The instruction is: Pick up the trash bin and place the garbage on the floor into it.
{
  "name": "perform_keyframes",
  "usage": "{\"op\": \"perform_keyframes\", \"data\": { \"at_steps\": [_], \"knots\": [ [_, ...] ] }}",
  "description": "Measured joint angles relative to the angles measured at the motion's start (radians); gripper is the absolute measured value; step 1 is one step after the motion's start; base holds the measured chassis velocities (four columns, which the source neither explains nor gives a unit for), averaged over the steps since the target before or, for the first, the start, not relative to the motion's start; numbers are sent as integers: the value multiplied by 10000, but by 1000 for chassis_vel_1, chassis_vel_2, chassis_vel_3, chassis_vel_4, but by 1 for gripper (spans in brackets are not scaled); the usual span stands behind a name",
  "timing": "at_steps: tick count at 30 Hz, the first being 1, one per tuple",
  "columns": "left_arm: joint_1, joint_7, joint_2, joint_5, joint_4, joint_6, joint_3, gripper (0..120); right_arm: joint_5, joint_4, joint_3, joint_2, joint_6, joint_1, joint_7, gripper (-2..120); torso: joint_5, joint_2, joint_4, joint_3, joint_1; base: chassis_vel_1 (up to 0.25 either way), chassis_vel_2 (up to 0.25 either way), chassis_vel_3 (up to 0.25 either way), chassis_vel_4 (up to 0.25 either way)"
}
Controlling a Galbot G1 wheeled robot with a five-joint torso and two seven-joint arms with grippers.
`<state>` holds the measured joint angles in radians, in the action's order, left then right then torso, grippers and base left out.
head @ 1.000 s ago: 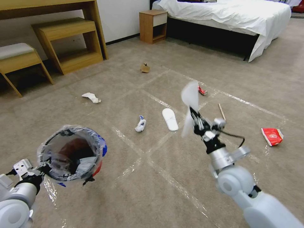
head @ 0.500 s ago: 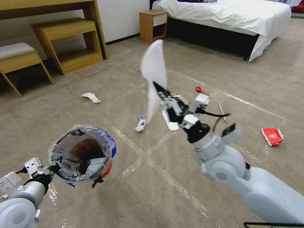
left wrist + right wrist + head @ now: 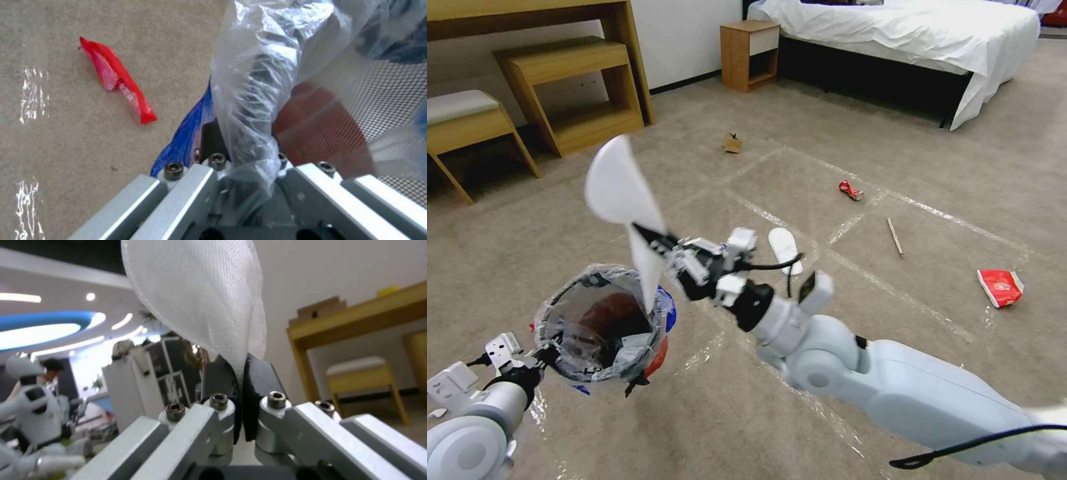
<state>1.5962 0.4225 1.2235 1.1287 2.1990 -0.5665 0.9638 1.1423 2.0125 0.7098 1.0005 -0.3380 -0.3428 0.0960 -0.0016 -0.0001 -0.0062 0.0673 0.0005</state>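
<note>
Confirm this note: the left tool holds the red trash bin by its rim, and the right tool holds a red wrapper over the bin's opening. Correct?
Not quite. The right tool holds a white slipper, not a red wrapper; the head view shows its lower end hanging over the trash bin, and the right wrist view shows the tool shut on it. The left tool does hold the bin by its rim.

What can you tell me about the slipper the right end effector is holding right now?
The held slipper is a flat white one of thin, finely textured fabric. It is pinched near its middle by the shut right end effector and stands roughly on edge in the air. Its rounded wide end points up, and its narrow end hangs over the open mouth of the trash bin. Whether that tip touches the liner is unclear.
</note>
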Motion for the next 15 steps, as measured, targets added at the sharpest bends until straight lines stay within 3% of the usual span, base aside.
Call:
{"op": "perform_keyframes", "data": {
  "at_steps": [4, 8, 15],
  "knots": [
    [10, 0, -32, 32, 1, 0, 31, 1, -28, -386, 397, 404, -63, 270, 29, 1, 0, 0, -2, 0, 0, 0, 0, 0, 0],
    [42, 0, -43, 51, 32, 3, 51, 1, -150, -1047, 846, 1305, -174, 565, 32, 1, 1, 0, 1, -1, 0, 0, 0, 0, 0],
    [75, -4, -36, 59, 106, 15, 61, 1, -338, -1741, 1269, 1982, -361, 878, 355, 1, 0, 0, 0, -1, 0, 0, 0, 0, 0]
  ]
}}
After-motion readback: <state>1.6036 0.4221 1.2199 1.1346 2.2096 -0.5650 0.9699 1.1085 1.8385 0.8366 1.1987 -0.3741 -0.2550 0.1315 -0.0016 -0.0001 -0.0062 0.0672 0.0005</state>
